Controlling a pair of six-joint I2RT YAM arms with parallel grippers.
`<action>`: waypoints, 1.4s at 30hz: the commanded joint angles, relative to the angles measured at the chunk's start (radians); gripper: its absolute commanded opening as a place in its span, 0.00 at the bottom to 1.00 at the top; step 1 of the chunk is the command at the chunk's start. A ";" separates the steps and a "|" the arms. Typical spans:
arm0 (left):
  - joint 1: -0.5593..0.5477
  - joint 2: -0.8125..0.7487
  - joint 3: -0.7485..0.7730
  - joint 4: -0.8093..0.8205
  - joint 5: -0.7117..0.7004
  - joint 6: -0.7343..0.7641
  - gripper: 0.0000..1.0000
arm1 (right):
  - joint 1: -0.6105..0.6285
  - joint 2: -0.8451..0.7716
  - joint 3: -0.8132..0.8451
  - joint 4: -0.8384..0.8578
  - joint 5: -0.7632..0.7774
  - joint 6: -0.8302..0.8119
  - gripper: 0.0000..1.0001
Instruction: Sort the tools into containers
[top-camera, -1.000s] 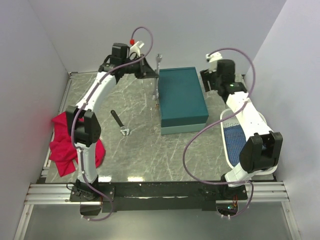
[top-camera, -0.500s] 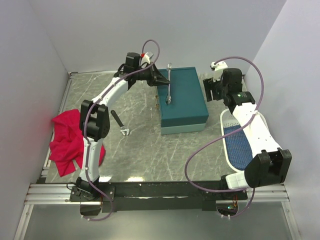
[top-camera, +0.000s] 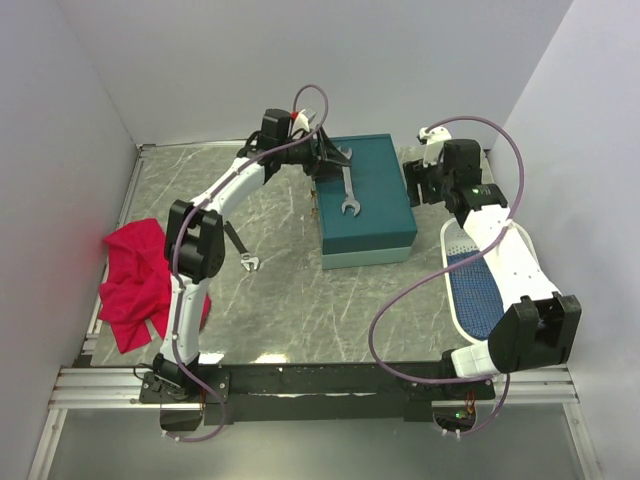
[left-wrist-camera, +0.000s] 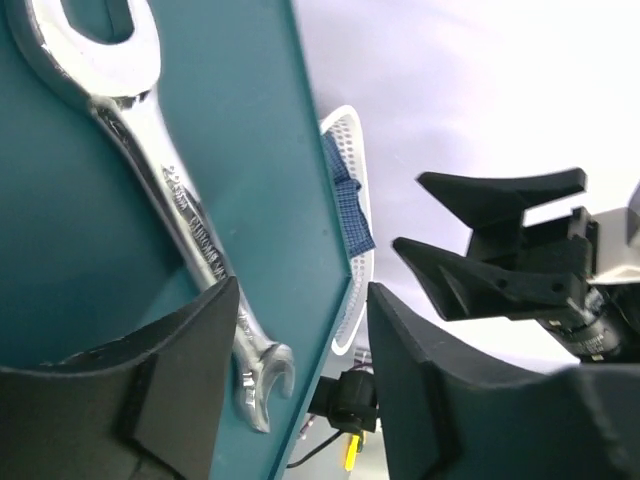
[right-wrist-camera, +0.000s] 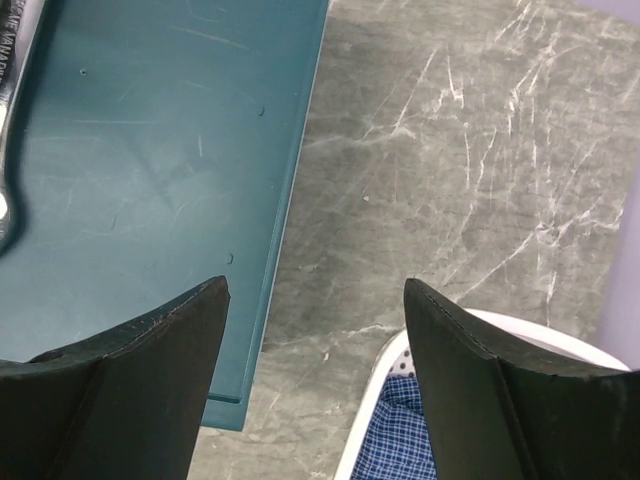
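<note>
Left gripper (top-camera: 333, 160) is over the far end of the teal box (top-camera: 380, 205), jaws wide, clamping nothing. The silver wrench (top-camera: 348, 188) lies flat on the closed lid, one end between my fingers. Overhead, it runs from my fingertips toward 5 o'clock, long axis roughly 12-to-6. It's slim polished steel, open-jawed at both ends, on smooth hard plastic, so I reckon it could skid. Right gripper (right-wrist-camera: 315, 290), wide and empty too, hovers at the box's 3 o'clock edge, the white perforated basket (top-camera: 447, 280) toward 5 o'clock. Left is nearer the wrench
</note>
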 joint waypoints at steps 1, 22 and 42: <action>-0.002 -0.028 0.020 0.096 0.038 -0.008 0.61 | 0.002 0.023 0.043 0.023 -0.027 0.027 0.78; 0.235 -0.474 -0.357 -0.504 -0.707 0.532 0.76 | 0.201 0.458 0.485 0.074 -0.064 0.137 0.73; 0.249 -0.234 -0.464 -0.544 -0.875 0.439 0.71 | 0.244 0.567 0.413 -0.015 -0.044 0.145 0.55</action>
